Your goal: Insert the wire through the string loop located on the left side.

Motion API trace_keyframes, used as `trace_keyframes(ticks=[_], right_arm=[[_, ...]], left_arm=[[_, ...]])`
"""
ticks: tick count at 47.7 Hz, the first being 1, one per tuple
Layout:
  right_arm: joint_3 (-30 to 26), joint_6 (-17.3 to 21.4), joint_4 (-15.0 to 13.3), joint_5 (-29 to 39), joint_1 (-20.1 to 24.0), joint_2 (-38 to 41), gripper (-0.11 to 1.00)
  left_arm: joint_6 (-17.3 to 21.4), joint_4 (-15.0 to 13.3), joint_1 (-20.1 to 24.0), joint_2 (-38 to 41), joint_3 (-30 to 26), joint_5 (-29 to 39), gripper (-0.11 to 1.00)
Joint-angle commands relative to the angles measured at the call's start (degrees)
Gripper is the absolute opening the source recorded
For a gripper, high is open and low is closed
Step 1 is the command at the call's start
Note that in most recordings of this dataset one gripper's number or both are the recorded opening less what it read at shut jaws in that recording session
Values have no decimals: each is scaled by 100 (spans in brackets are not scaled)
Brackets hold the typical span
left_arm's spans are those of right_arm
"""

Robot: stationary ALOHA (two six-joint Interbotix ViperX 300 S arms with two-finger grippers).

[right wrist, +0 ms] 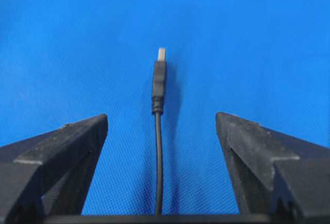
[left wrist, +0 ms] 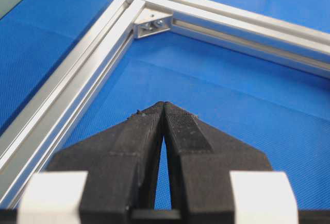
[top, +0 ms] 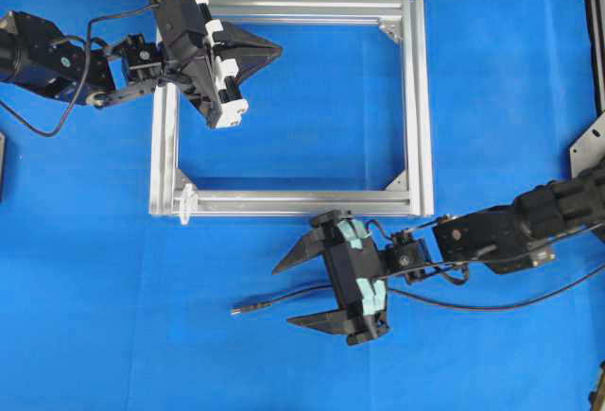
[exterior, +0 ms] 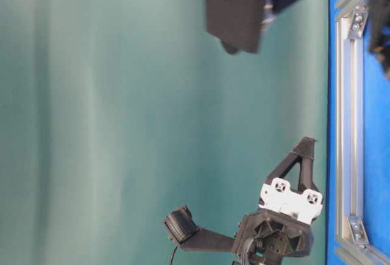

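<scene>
1. Right gripper, lower centre of the overhead view, stands wide open astride the wire, holding nothing; the plug lies flat on the blue desk beyond the jaw tips.
2. Left gripper, upper left, is closed and empty above the aluminium frame.
3. String loop sits as a small white shape at the frame's lower-left corner, well apart from the plug.
4. Risk: closing too far behind the plug would probably leave the thin tip drooping and hard to aim at so small a loop; jaws may also skid off the cable.
5. Count: two grippers, one wire, one frame, one visible loop, three corner brackets showing.
</scene>
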Motion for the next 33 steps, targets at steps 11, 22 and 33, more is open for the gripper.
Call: trace_keyframes(ticks=[11,22,33], right_arm=[[-193,26,264,-53,44,255,84],[-237,18,264,-123,88,272,81],[-237,-18,246,-308,114,272,27]], left_arm=[[-9,18,-9,-211,-53,-18,0],[-18,18,-9,-211,-53,-18,0],[-18,26,-9,-211,-53,26,0]])
